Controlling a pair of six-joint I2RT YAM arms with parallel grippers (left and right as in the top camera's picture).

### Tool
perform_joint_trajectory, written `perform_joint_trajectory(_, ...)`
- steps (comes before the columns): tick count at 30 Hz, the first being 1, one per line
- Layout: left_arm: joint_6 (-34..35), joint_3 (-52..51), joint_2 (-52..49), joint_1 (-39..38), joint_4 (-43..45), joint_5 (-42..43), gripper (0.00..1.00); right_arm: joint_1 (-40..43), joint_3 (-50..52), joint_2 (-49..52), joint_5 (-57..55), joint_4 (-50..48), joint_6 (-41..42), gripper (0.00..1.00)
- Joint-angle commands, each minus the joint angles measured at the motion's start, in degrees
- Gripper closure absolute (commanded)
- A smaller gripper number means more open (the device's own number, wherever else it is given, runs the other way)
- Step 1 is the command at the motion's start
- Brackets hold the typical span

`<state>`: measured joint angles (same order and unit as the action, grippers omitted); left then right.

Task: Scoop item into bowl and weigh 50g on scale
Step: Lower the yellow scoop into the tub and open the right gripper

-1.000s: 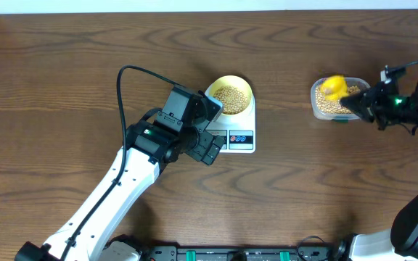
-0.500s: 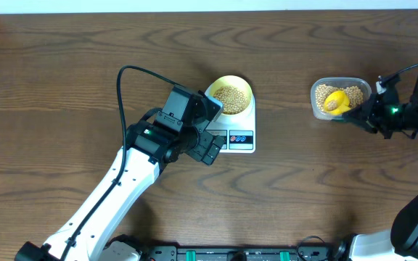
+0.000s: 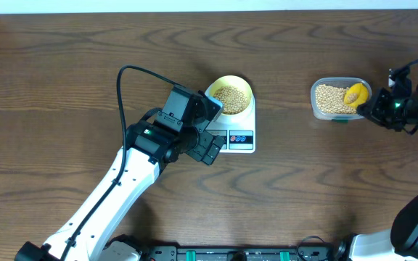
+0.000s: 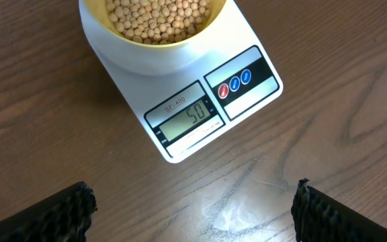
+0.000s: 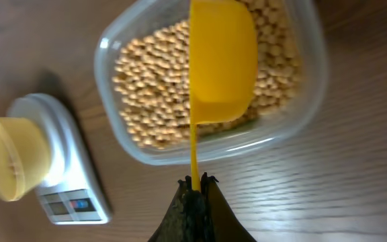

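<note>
I take the scale [image 4: 210,101] as my reference. In my left wrist view its display reads 50; the small model label above the digits is too fine for me to read with confidence. The bowl [image 4: 150,50] sits on the scale's platform with the beans [image 4: 156,17] inside it, but the frame cuts off the bowl's far half, so from here I see only part of the heap. The overhead view shows the whole rim.

The left gripper [image 4: 193,193] hangs over the table just in front of the scale, its jaws spread wide with nothing between them. Only the two finger ends show, at the bottom corners of the view.

Well to the right of the scale stands the clear container [image 5: 180,156], with more beans in it. The right gripper [image 5: 195,185] is pinched tight on the thin handle of the yellow scoop [image 5: 222,60]. The scoop's cup lies over the container at the end farthest from the scale. It turns its back to my right wrist camera, so I cannot tell what it carries. The overhead frame edge cuts off most of the right arm.
</note>
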<state>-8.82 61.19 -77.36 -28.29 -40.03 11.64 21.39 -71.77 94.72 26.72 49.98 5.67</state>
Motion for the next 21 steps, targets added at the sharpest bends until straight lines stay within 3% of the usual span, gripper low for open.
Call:
perform_joint_trajectory(1, 0.3, -0.8, -0.1, 0.0, 0.0, -0.6, 0.04, -2.7, 0.2, -1.5, -6.2, 0.1, -3.8, 0.99)
perform_joint_trajectory(12, 0.3, -0.8, -0.1, 0.0, 0.0, -0.6, 0.04, -14.3, 0.2, -1.5, -31.6, -1.8, -9.6, 0.99)
perform_joint_trajectory(17, 0.3, -0.8, -0.1, 0.0, 0.0, -0.6, 0.04, -16.3, 0.2, -1.5, -28.9, -2.6, -9.6, 0.98)
perform_joint_trajectory(21, 0.3, -0.8, -0.1, 0.0, 0.0, -0.6, 0.04, -16.2, 0.2, -1.5, -24.9, -2.6, -9.3, 0.92)
